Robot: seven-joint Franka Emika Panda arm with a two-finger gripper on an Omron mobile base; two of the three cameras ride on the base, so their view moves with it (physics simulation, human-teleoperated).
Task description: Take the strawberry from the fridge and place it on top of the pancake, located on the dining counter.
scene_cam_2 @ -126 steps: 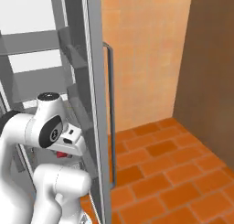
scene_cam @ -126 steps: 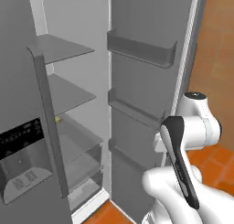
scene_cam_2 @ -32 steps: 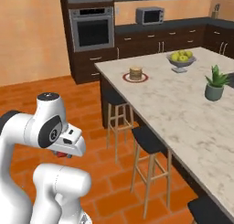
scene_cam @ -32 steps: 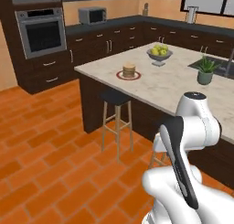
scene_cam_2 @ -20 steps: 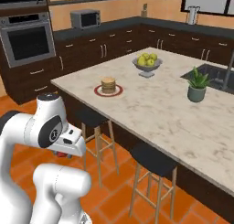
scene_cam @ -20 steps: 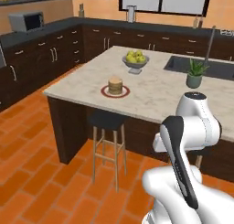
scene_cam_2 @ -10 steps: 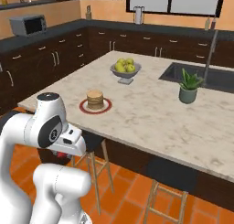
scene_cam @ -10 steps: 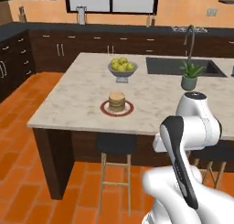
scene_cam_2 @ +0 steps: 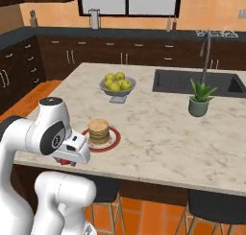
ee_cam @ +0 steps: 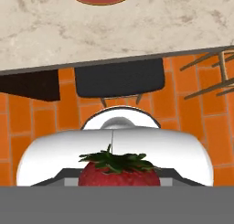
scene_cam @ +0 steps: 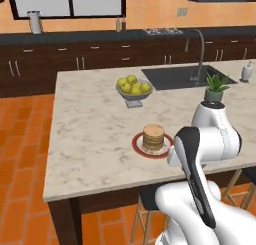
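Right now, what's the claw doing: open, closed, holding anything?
Claw: closed on the strawberry, held short of the dining counter.

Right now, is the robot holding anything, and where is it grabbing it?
It seems to be holding the strawberry, leafy top facing the camera, at the hand. Where the fingers grip it is hidden.

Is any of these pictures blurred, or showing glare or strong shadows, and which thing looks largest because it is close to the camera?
Left base view: even soft light, no glare, slightly soft detail on the stack of tan pancakes. Right base view: the same flat light, a faint shadow beside the grey bowl of yellow-green fruit. Hand view: the dark-red strawberry with green leaves looms large and is cut off at the bottom.
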